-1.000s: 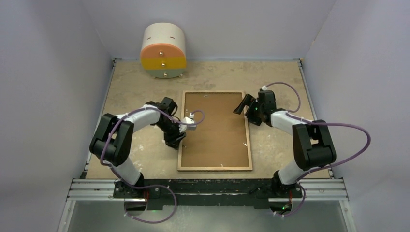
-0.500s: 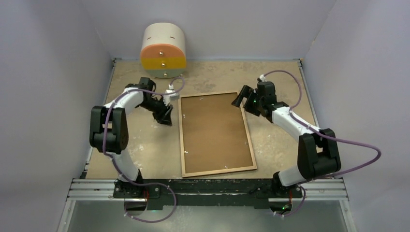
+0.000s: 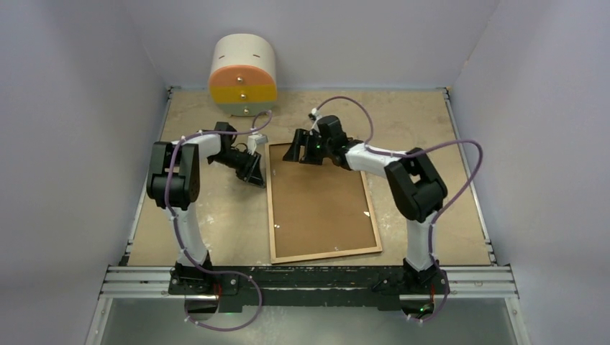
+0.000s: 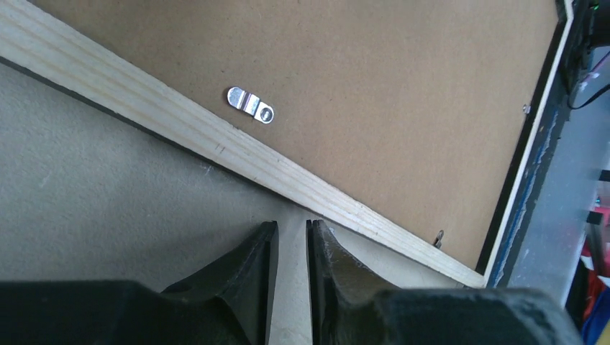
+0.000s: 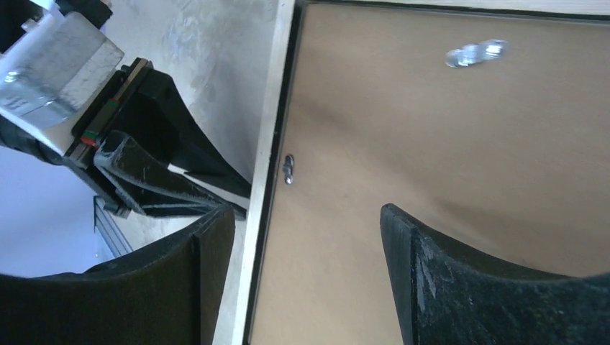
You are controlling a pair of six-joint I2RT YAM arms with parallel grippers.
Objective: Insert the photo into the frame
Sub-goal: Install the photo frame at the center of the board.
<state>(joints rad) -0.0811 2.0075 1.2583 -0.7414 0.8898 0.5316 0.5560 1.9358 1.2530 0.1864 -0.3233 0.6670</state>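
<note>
Frame (image 3: 270, 208) lies back-up on the table (image 3: 208, 215), pale wood rim showing all round, its near end skewed a bit to the right. The brown backing board (image 3: 320, 201) sits inside the rim. L pincer (image 3: 253, 172) is down low by the frame's far-left corner, just outside the rim. From the left wrist cam the L pincer (image 4: 291, 230) is narrow: only a thin slit between the fingers, nothing in it, tips pointing at the wood edge. Can't tell whether those tips touch the table. A small metal turn clip (image 4: 250, 105) lies on the board just inside that rim. R pincer (image 3: 293, 152) reaches across over the frame's far end, near the same corner. On the right wrist cam the R pincer (image 5: 306, 212) is wide and holds nothing, one finger over the rim, the other over the board. At the back of the table stands a round-topped drawer unit (image 3: 242, 75) with orange and yellow fronts.
</note>
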